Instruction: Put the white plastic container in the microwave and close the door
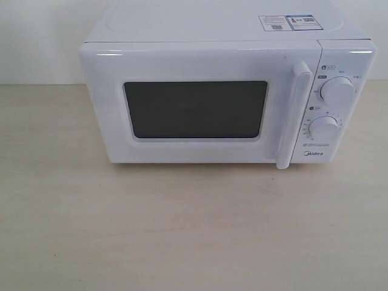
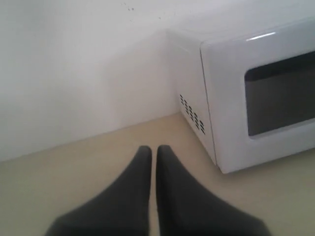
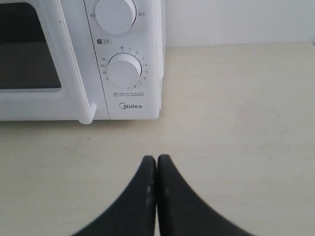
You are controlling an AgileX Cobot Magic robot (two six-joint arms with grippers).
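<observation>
The white microwave (image 1: 227, 97) stands at the back of the table with its door (image 1: 194, 106) closed; the dark window (image 1: 195, 110) and the vertical bar handle (image 1: 292, 115) face me. The white plastic container is out of view in every frame. My left gripper (image 2: 153, 149) is shut with nothing between its dark fingers, well above the table off the microwave's (image 2: 256, 93) left front corner. My right gripper (image 3: 156, 159) is shut and empty too, in front of the microwave's (image 3: 78, 59) dial panel. Neither gripper shows in the exterior view.
Two round dials (image 1: 337, 92) (image 1: 323, 129) sit on the panel right of the door. Label stickers (image 1: 288, 22) lie on the microwave's top. Light wooden tabletop (image 1: 182, 230) spreads in front, and a white wall (image 2: 74, 64) runs behind.
</observation>
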